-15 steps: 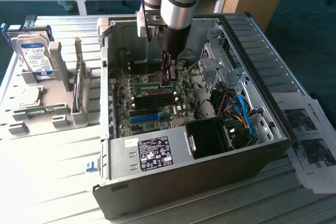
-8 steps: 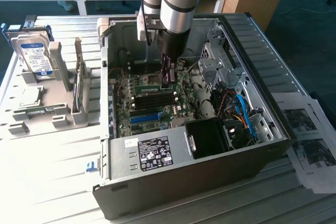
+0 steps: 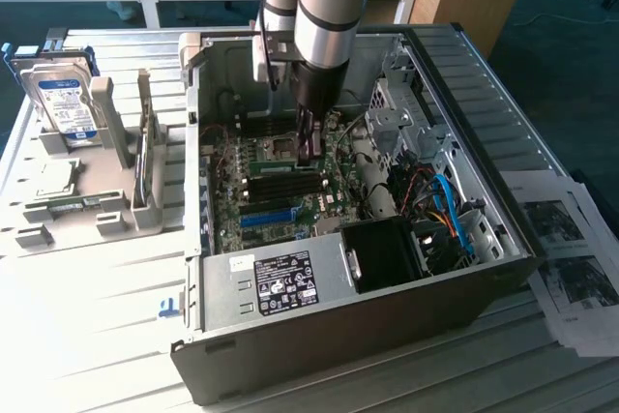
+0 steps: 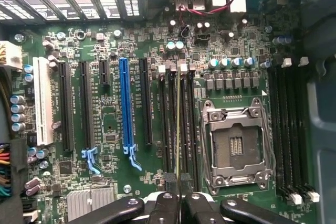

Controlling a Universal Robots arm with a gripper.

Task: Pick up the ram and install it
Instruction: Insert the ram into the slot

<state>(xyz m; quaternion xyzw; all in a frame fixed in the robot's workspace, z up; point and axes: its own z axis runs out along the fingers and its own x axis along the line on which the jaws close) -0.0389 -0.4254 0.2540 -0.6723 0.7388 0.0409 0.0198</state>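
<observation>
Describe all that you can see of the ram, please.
The ram shows edge-on: a long, thin, pale green strip, like circuit board, its chips and label hidden. It stands on its edge, lined up with the black memory slots beside the empty processor socket, over one of the middle slots. The claw is shut on it, pressing both flat sides. Whether it is seated in a slot cannot be told.

Green ram (image 4: 178, 129), black slot (image 4: 124, 103)

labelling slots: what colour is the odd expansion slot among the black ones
Blue; the expansion slot shows best in the wrist view.
</observation>
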